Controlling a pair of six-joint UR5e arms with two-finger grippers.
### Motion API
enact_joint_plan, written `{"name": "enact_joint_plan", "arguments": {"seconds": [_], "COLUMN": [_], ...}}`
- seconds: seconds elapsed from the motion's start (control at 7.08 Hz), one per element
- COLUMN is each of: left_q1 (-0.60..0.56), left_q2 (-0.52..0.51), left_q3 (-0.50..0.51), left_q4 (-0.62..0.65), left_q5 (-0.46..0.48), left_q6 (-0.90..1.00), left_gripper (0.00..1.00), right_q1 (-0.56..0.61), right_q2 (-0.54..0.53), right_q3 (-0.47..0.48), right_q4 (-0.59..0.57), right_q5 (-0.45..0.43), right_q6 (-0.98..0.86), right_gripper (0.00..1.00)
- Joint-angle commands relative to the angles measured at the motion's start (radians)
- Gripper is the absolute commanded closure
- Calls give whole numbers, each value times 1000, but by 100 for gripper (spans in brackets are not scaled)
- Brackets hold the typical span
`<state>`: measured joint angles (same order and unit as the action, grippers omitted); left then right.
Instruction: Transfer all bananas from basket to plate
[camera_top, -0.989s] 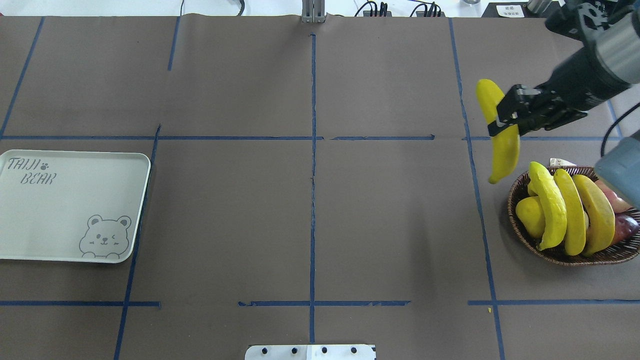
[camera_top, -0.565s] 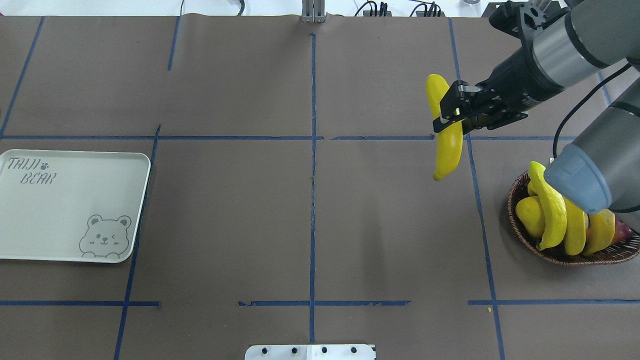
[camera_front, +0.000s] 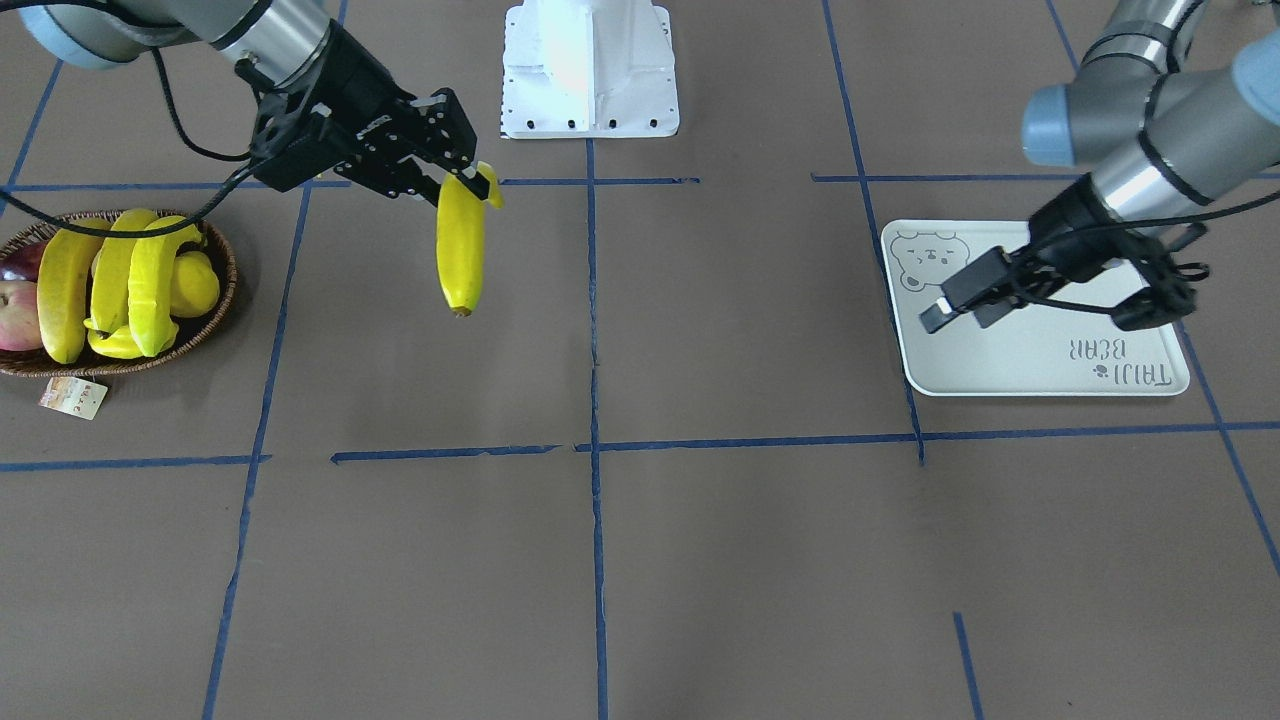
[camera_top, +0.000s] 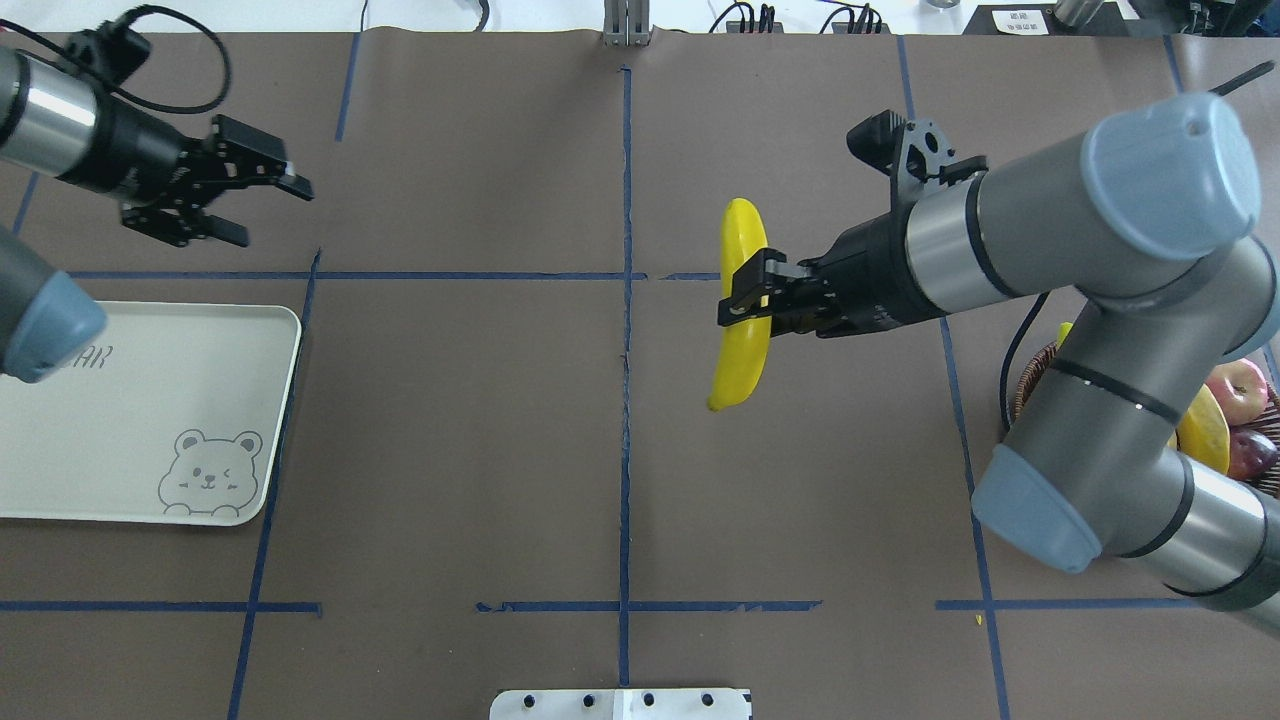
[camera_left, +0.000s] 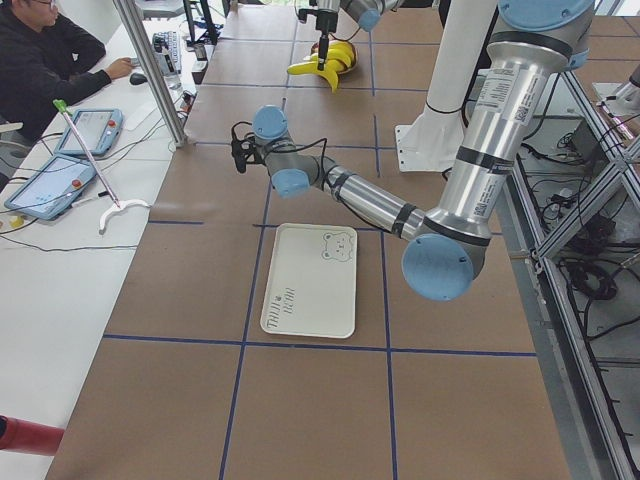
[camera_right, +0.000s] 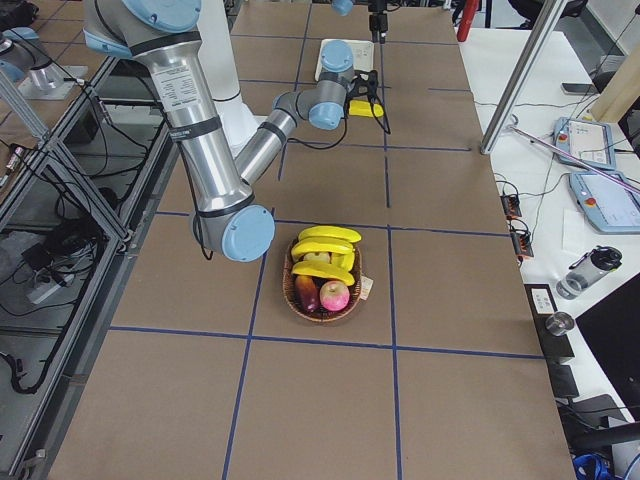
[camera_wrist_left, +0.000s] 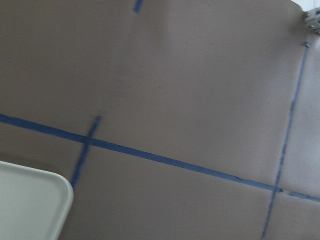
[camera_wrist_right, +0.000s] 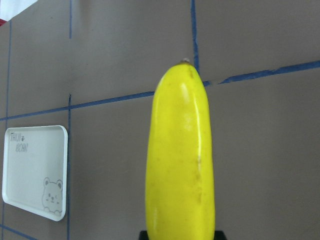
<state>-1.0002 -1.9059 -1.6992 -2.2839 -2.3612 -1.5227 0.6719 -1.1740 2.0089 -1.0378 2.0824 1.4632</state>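
The right gripper (camera_top: 742, 300) has its fingers (camera_top: 770, 275) closed across a long, curved, glossy bright-yellow banana (camera_top: 738, 350) and holds it in the air above the brown paper-covered tabletop (camera_top: 450, 450), which is divided by blue tape lines. This banana hangs almost upright, with its longer part and its dark tip pointing down below the fingers. It is just to the robot's right of the central blue line, well apart from both the basket and the plate. The shallow oval dark-brown woven wicker basket (camera_front: 120, 365) stands at the robot's right end of the tabletop, and a small paper tag (camera_front: 73, 397) lies beside its rim. Inside it three more yellow bananas (camera_front: 115, 270) lie side by side, together with a stubby yellow pear (camera_front: 195, 285) and a red apple (camera_front: 12, 300). The flat pale-grey rectangular plate (camera_top: 150, 400), with rounded corners and a grey bear-face drawing, lies at the robot's left end. The left gripper (camera_top: 270, 212) hovers near the plate with its fingers spread wide and nothing between them.
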Motion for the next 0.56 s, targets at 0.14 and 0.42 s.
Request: {"name": "enact_joint_plan", "arguments": {"seconds": [0.14,0.42], "left_q1": [130,191], "left_q2": [-122,-211], "left_q3": [-7,-13], "left_q4": [-181,-187], "left_q5": [71,79], "left_q6": [-329,-415], "left_gripper": [2,2], "right_q1": [-106,-129], "right_q2": [43,54], "right_q3": [-10,-10], "right_q4": [113,114], "right_q5": [-74,-73], "right_q6": [77,77], "right_gripper": [99,99]}}
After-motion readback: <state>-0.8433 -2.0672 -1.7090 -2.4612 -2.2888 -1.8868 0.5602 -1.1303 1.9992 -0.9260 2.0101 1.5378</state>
